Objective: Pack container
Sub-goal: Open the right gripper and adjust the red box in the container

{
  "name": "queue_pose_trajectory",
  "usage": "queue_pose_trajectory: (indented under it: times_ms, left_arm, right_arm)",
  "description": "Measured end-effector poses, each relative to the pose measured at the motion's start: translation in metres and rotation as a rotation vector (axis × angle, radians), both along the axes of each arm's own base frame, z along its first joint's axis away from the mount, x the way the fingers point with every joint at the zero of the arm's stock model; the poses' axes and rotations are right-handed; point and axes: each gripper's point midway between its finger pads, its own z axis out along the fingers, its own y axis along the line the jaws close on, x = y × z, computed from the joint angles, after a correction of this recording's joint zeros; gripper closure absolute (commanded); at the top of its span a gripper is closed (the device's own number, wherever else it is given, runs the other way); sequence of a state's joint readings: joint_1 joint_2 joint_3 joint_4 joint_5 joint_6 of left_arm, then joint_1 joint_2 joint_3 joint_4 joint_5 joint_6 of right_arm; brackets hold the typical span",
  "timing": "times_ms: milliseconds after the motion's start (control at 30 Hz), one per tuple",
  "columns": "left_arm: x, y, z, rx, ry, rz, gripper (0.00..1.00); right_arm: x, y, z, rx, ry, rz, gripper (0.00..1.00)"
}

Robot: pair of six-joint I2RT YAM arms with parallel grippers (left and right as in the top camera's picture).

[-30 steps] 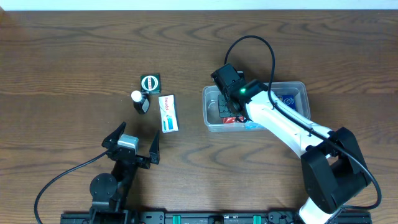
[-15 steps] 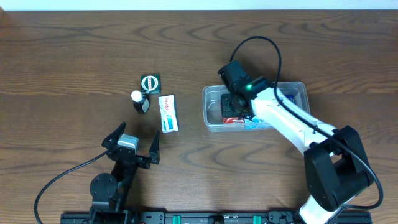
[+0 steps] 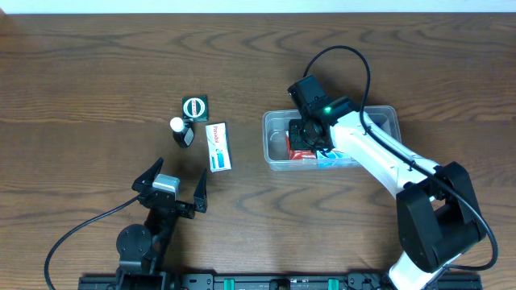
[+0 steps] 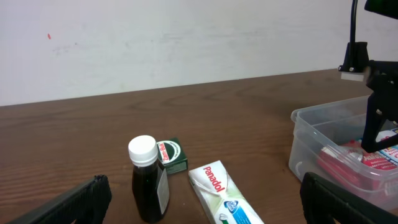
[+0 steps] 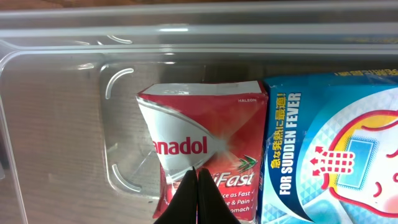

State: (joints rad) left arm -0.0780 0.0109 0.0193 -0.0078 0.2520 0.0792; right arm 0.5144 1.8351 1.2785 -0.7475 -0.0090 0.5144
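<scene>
There is one clear rectangular plastic container [image 3: 268, 158]. There are four cardboard boxes: one red box [image 5: 205, 143] and one blue box [image 5: 329, 143] inside it, and one long white box [image 3: 218, 147] and one small dark green box [image 3: 194, 105] outside, at nine o'clock from it. There is one dark bottle with a white cap [image 3: 182, 131].

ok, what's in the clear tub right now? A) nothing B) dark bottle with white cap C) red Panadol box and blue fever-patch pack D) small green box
C: the right wrist view shows the red Panadol box lying beside the blue fever pack on the floor of the container, while the bottle and green box stand outside it.
</scene>
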Motion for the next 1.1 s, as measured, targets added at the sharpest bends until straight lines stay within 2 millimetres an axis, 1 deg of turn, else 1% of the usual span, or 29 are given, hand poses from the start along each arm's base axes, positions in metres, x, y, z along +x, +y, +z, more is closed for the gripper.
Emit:
queue_pose_trajectory:
  times_ms: [133,333,400,900,1000,1100]
  left_arm:
    - [0.0,0.0,0.0,0.0,0.0,0.0,0.02]
    - [0.0,0.0,0.0,0.0,0.0,0.0,0.02]
    - [0.0,0.0,0.0,0.0,0.0,0.0,0.02]
    - [0.0,0.0,0.0,0.0,0.0,0.0,0.02]
    - [0.0,0.0,0.0,0.0,0.0,0.0,0.02]
    - [0.0,0.0,0.0,0.0,0.0,0.0,0.02]
  right_arm:
    - [0.0,0.0,-0.005,-0.004,0.01,0.0,0.99]
    - [0.0,0.002,-0.027,-0.019,0.055,0.002,0.99]
    - [0.0,0.003,-0.029,-0.019,0.062,0.003,0.99]
    - [0.001,0.004,-0.029,-0.014,0.06,0.011,0.99]
    - [0.002,0.005,-0.024,-0.016,0.061,0.029,0.99]
    - [0.006,0.006,-0.012,-0.019,0.061,0.052,0.99]
